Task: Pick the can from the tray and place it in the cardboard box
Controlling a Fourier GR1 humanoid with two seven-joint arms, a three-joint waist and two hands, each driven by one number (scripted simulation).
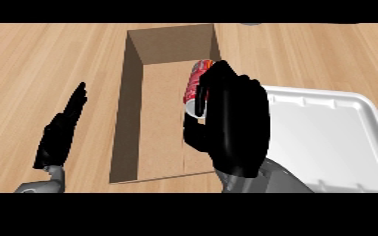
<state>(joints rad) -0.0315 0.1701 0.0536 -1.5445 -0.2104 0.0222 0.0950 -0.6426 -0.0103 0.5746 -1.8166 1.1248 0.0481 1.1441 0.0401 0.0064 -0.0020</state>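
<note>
The right hand (235,125) is near the middle of the view, over the right wall of the cardboard box (159,45). Its fingers and thumb are curled round the can (198,82), so the hand is closed on it and hides its right side. Only the left side of the can shows, at 11 o'clock from the palm: a red and white side with a pale round end at the bottom, close to the thumb. The can is tilted, its top leaning away toward 12 o'clock. It is held above the inside of the box, near the right wall, and I cannot tell if it touches the box floor.

The cardboard box is open at the top and stands on the wooden table (52,55). It is long, running from 12 o'clock to 6 o'clock in the view, with brown walls and a lighter floor.

The white tray (332,130) lies at 3 o'clock from the box, just beside it. The grey forearm of the right hand covers the tray's near left corner.

The left hand (60,130) is at 9 o'clock from the box, well apart from it, near the lower left of the view. Its fingers are straight and pressed together, pointing toward 12 o'clock, and it holds nothing.
</note>
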